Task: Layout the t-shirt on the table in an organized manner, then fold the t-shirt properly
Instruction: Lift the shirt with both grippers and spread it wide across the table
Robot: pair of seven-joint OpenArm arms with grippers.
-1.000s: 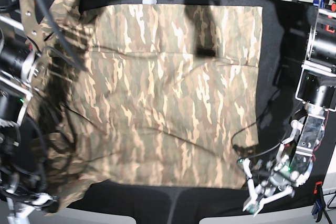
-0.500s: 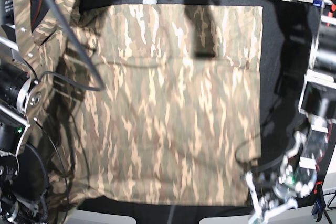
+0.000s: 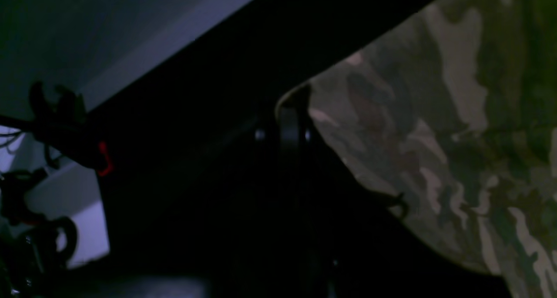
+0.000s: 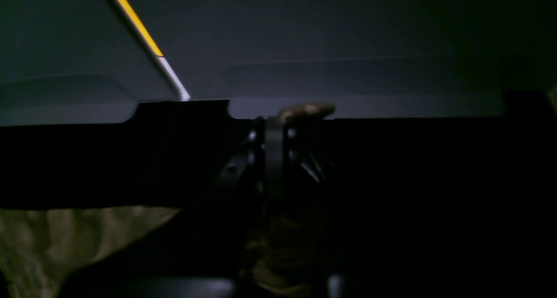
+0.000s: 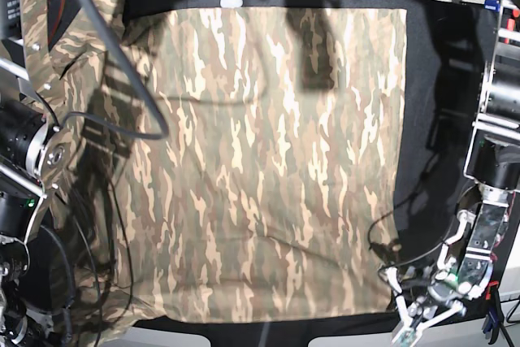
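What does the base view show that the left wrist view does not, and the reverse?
Base only: the whole t-shirt spread across the table, one side draped up over the right arm.
Left wrist only: a close look at the shut left gripper pinching the shirt's corner at the table edge.
Both: camouflage fabric on black cloth.

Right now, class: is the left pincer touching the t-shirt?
Touching. In the left wrist view the shut left pincer pinches the corner of the t-shirt, whose edge wraps over its tip above the table.
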